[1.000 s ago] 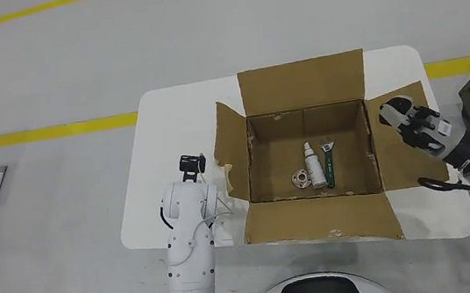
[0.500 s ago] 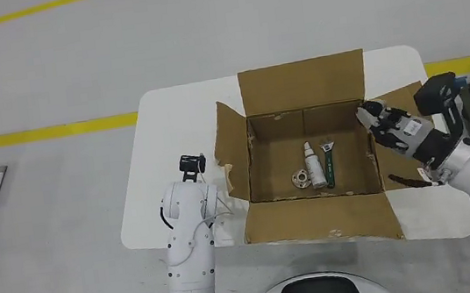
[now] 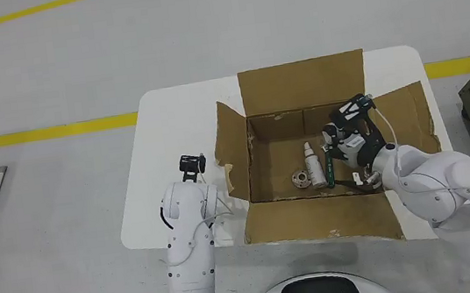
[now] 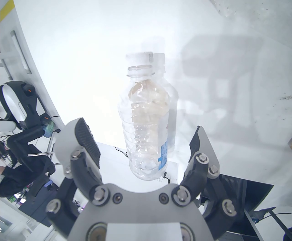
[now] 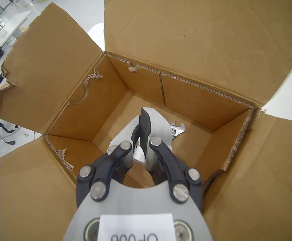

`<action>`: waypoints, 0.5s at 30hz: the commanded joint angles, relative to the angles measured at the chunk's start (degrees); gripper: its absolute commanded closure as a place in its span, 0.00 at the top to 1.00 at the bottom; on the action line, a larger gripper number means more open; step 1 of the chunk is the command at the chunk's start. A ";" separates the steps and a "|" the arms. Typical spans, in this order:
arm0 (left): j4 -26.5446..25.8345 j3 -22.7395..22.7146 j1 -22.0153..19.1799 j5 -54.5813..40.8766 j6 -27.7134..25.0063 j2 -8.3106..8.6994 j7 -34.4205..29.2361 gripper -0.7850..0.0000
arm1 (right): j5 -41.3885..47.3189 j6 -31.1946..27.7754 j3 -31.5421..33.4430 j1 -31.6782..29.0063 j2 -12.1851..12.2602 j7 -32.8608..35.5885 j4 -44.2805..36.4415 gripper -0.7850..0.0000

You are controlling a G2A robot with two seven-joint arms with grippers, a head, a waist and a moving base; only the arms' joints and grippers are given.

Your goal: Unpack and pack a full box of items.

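The left gripper [image 4: 139,127] is seen with fingers spread wide apart; the right gripper [image 5: 143,115] is pressed together and pointed mostly sideways.

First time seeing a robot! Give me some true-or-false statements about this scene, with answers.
1. The cardboard box has its flaps folded open. True.
2. The box is empty. False: a wrench, a small white bottle and a round metal part lie inside.
3. The right hand is shut, above the box. True.
4. The left hand grips the clear bottle. False: its fingers stand open, apart from the bottle.
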 commanded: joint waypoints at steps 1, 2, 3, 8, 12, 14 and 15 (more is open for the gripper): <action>0.00 0.00 0.00 0.00 0.00 0.00 0.00 1.00 | -0.01 0.01 -0.01 0.01 0.00 0.01 0.00 0.00; 0.00 0.00 0.00 0.00 0.00 0.00 0.00 1.00 | -0.01 0.01 -0.01 0.01 0.00 0.01 0.00 0.00; 0.00 0.00 0.00 0.00 0.00 0.00 0.00 1.00 | -0.01 0.01 -0.01 0.01 0.00 0.01 0.00 0.00; 0.00 0.00 0.00 0.00 0.00 0.00 0.00 1.00 | -0.01 0.01 -0.01 0.01 0.00 0.01 0.00 0.00; 0.00 0.00 0.00 0.00 0.00 0.00 0.00 1.00 | -6.16 4.80 -2.56 0.25 -0.28 1.53 1.45 0.00; 0.00 0.00 0.00 0.00 0.00 0.00 0.00 1.00 | -10.23 9.27 -5.58 2.11 -0.79 4.18 2.24 0.00; 0.00 0.00 0.00 0.00 0.00 0.00 0.00 1.00 | -11.87 11.17 -7.23 3.34 -1.12 5.39 2.78 0.00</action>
